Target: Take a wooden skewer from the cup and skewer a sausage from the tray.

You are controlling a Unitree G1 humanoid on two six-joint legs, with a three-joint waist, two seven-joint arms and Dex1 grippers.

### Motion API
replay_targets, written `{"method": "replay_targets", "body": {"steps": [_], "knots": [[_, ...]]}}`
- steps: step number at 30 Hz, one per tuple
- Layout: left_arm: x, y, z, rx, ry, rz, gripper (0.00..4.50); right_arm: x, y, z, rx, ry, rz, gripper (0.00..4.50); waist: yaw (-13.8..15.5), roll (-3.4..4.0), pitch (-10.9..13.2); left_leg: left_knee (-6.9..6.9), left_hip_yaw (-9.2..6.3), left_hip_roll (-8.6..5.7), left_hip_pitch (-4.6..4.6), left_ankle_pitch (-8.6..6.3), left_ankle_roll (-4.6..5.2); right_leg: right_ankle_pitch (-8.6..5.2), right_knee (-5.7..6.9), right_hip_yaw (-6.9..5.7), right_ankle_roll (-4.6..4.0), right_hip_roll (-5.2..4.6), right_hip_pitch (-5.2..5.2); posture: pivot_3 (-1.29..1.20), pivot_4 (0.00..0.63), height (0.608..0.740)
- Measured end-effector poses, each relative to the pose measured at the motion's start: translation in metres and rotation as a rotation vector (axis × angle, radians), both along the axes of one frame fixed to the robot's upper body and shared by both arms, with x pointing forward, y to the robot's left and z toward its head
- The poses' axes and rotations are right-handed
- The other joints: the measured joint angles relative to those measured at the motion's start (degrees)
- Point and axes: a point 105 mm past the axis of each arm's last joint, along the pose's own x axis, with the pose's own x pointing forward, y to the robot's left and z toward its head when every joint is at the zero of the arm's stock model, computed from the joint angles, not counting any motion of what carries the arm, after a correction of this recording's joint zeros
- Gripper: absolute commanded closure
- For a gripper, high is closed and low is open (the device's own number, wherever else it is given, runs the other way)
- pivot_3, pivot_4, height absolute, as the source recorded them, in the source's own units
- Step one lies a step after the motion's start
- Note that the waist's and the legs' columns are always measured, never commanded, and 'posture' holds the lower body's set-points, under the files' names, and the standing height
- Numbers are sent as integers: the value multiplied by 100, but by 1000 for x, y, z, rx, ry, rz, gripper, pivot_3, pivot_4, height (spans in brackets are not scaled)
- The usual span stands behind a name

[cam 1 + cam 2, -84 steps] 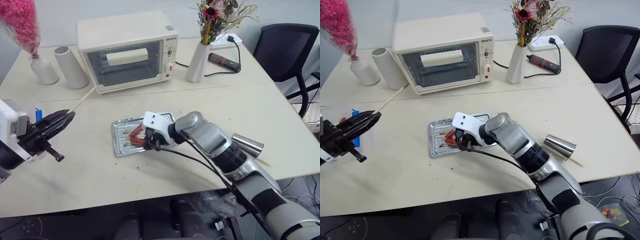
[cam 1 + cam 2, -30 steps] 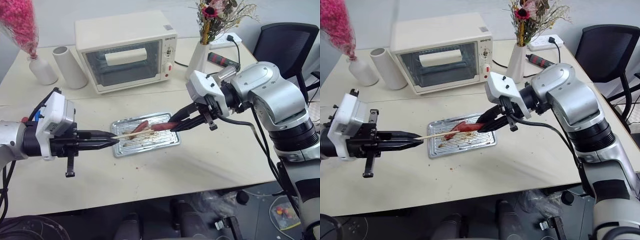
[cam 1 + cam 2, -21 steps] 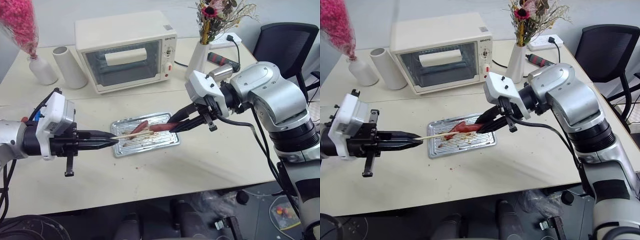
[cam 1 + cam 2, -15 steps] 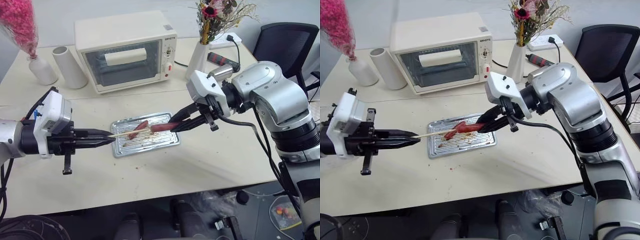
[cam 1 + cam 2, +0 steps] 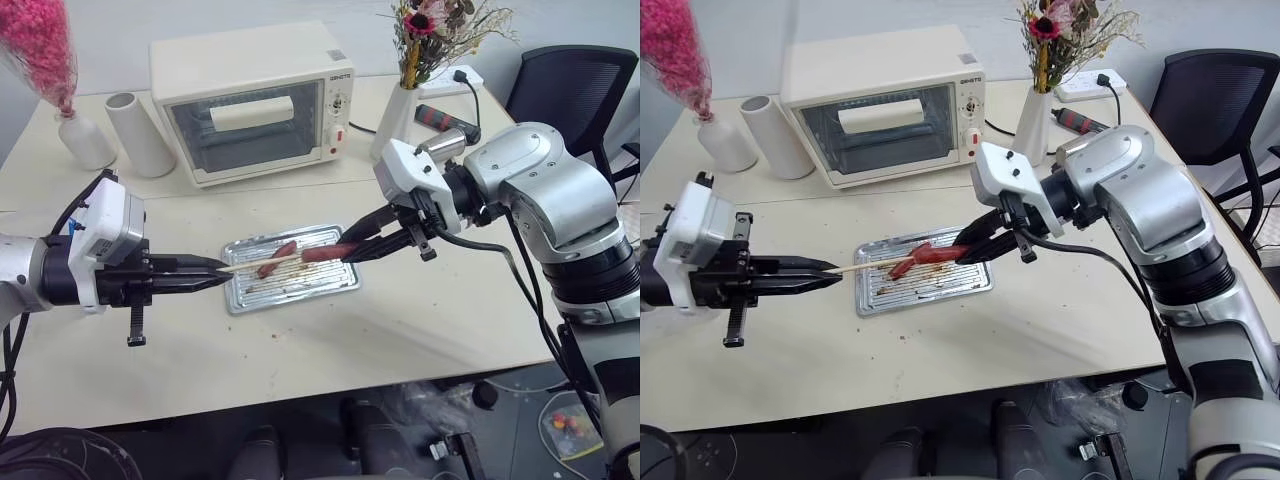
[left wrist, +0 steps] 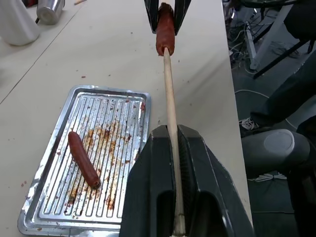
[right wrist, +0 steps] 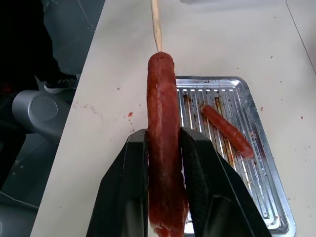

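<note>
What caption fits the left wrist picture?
Wooden skewer tip entering a held sausage above the tray.

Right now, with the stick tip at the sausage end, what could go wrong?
1. The skewer meets only the end of the sausage; off-axis, it may break out through the side.
2. The right end effector grips one half only; a push could slide the sausage back through it.
3. The left end effector holds the skewer far from the tip, so it may bend or snap. A drop would likely land near the tray.
</note>
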Motion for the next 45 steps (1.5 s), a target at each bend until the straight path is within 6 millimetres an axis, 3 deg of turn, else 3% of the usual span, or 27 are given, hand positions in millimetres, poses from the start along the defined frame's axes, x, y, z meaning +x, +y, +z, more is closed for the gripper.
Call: {"method": "replay_targets", "body": {"steps": [21,25,31,34,38,42,45], "knots": [[24,-28,-6,-44,-10,-88,4500,-10,16,13,50,-39,68,3516,6,-1,0,7,1,-2,-3,1,-2,0,9,3,1,4,-2,0,150,740],[24,-16,-10,-60,-6,-24,4500,-4,16,16,71,-67,27,3516,-9,-1,0,7,2,2,-1,2,-2,0,12,6,0,3,-4,0,150,740],[17,12,-12,-94,-66,228,4500,23,7,36,175,-94,-136,3516,5,-1,0,7,-1,19,-2,2,-3,0,11,6,0,-6,-4,0,150,740],[12,33,-10,-144,-146,453,4500,25,1,46,241,-24,-185,2675,9,-1,-1,6,-1,19,-3,0,1,0,10,8,0,-17,-2,0,150,740],[7,88,-15,-180,-212,870,4500,29,-13,62,359,82,-291,1418,17,-2,-2,6,-5,20,-2,0,1,1,5,4,1,-25,-1,0,150,740],[-6,132,-20,-191,-244,1150,4500,29,-13,66,401,143,-317,139,5,-2,-2,6,-1,14,6,1,0,0,1,5,-1,-17,0,0,150,740],[-15,158,-30,-189,-223,1293,4500,26,-12,68,402,126,-307,66,8,-3,-2,6,-1,12,9,1,0,0,1,4,-1,-16,1,0,150,740]]}}
